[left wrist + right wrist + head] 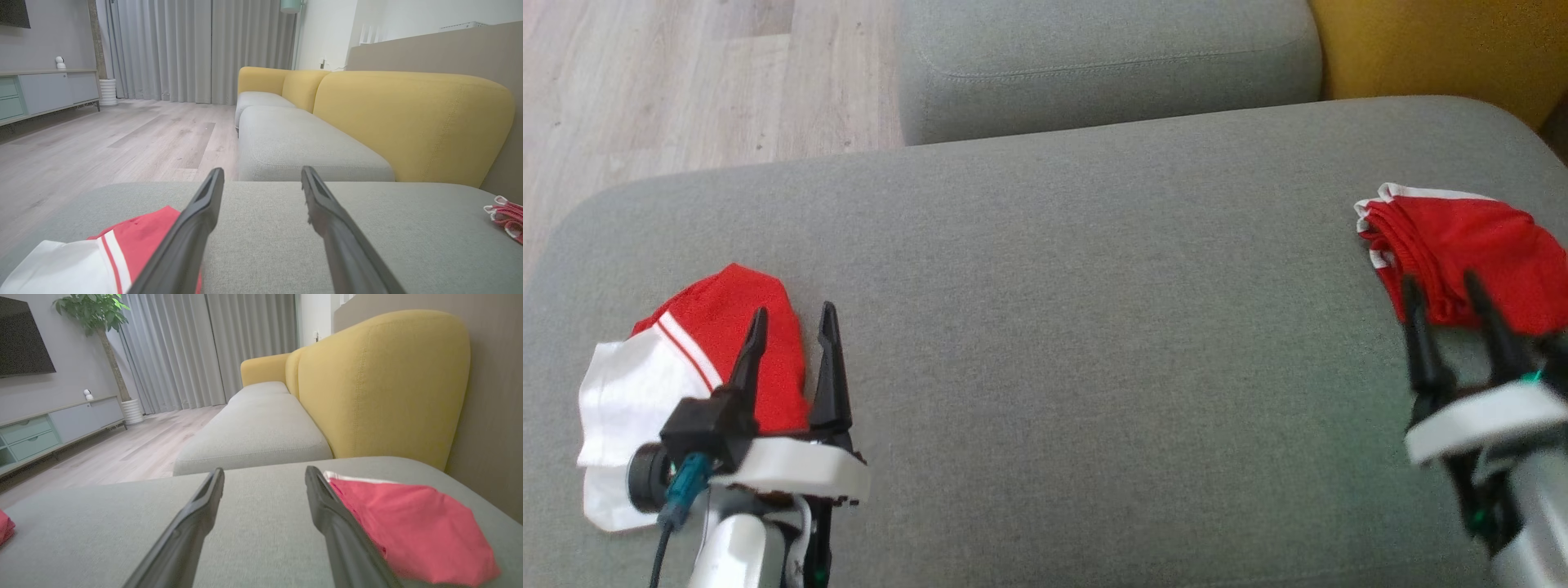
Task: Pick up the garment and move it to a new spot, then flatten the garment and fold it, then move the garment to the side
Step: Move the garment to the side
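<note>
Nearest you, your left pincer (794, 310) hangs released over the red-and-white garment (727, 302), bunched at the left end of the seat cushion (1078, 327). Your right pincer (1441, 279), released too, sits by the folded red garment (1470, 233) at the right edge, probably parked there as finished. Both look like soft, limp knit; the cushion's a coarse grey weave. Beyond, a yellow backrest (1437, 41).

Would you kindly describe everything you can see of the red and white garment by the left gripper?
The garment is a knit-looking cloth, red at its far end and white at its near end, with thin stripes where the colours meet. It lies bunched, not flat, on the left end of the grey cushion. The open left gripper hangs over its right edge; one finger crosses the red part, but whether it touches is unclear.
</note>
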